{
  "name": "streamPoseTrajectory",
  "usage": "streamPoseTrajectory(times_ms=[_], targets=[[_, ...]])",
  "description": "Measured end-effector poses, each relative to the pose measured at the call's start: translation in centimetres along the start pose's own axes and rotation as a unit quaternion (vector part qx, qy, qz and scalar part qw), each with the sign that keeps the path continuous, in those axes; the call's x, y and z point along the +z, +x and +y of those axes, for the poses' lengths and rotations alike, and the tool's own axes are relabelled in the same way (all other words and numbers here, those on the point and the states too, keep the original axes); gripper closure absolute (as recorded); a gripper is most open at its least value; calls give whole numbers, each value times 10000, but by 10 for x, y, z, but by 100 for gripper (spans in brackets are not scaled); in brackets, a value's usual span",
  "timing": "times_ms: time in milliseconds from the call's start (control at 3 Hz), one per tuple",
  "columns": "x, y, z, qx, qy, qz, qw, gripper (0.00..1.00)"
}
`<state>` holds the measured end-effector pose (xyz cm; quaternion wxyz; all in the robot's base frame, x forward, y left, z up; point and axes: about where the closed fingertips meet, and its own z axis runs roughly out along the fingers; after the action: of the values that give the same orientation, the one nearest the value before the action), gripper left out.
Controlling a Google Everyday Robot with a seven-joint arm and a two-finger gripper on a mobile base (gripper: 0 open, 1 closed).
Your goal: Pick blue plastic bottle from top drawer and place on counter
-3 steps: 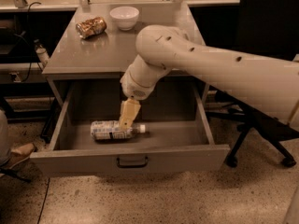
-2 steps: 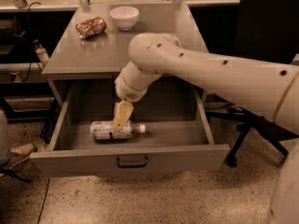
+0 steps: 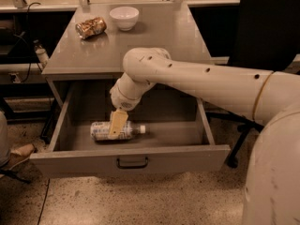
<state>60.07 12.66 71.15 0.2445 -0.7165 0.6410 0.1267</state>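
Your claw (image 3: 117, 124) has come down and a little to the left over the last second, and it now sits across the middle of the bottle (image 3: 99, 131), overlapping the label. The bottle has not shifted. It lies on its side on the floor of the open drawer (image 3: 70, 161), left of centre and near the front panel, with its cap pointing right. You cannot tell from here whether the claw is apart, together or already clamped on the bottle, so treat the grasp as unconfirmed. The descent is not done yet, with the lift and the transfer to the tabletop (image 3: 154, 36) still ahead. The arm (image 3: 197, 81) reaches in from the right, over the drawer's right side. Up on the tabletop, a can (image 3: 90, 27) sits at the back left and a bowl (image 3: 124, 18) at the back near the middle, so the near and right parts look like your better landing spots.
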Motion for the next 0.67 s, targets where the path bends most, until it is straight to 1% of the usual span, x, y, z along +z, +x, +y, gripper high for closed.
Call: streamPoseTrajectory(times_ms=[333, 667], targets=[[21, -2, 1, -56, -76, -10, 10000, 0], [49, 1, 6, -69, -148, 112, 9998, 0]])
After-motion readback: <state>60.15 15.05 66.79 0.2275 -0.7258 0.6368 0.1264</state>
